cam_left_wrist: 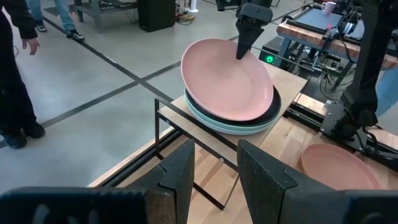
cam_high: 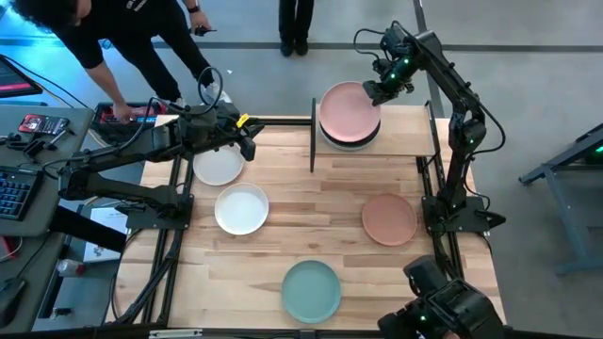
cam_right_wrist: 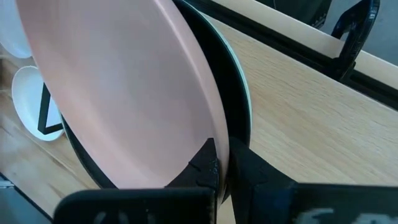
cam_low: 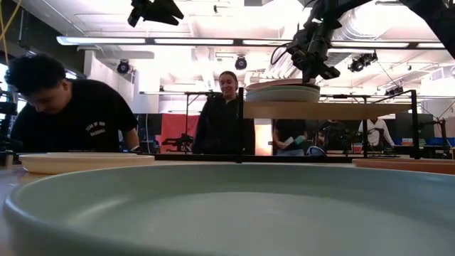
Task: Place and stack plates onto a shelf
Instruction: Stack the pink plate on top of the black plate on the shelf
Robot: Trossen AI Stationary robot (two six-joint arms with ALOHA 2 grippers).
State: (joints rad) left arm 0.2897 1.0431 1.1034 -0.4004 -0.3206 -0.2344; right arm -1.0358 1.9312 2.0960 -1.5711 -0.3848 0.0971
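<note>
On the shelf (cam_high: pixel 407 130) at the table's far edge lies a stack: a pale green plate (cam_left_wrist: pixel 211 122) at the bottom, a black plate (cam_left_wrist: pixel 275 107) on it, and a salmon pink plate (cam_high: pixel 347 108) on top, tilted. My right gripper (cam_high: pixel 378 91) is at the pink plate's far-right rim and shut on it. My left gripper (cam_left_wrist: pixel 214 167) is open and hovers over the table left of the shelf, near a white plate (cam_high: pixel 218 166), touching nothing. My right gripper pinches the pink plate's rim (cam_right_wrist: pixel 210 134) on its far-right side, one finger on the upper face and one beneath. The fingers (cam_left_wrist: pixel 244 38) come from above, pointing down. The held side is raised; the opposite side (cam_left_wrist: pixel 205 106) rests on the black plate.
Lying flat on the slatted tabletop are a second white plate (cam_high: pixel 241 208), a salmon plate (cam_high: pixel 389 218) and a sage green plate (cam_high: pixel 311 290) near the front edge. Thin black posts (cam_high: pixel 313 132) frame the shelf. People (cam_low: pixel 67 114) stand beyond the far edge.
</note>
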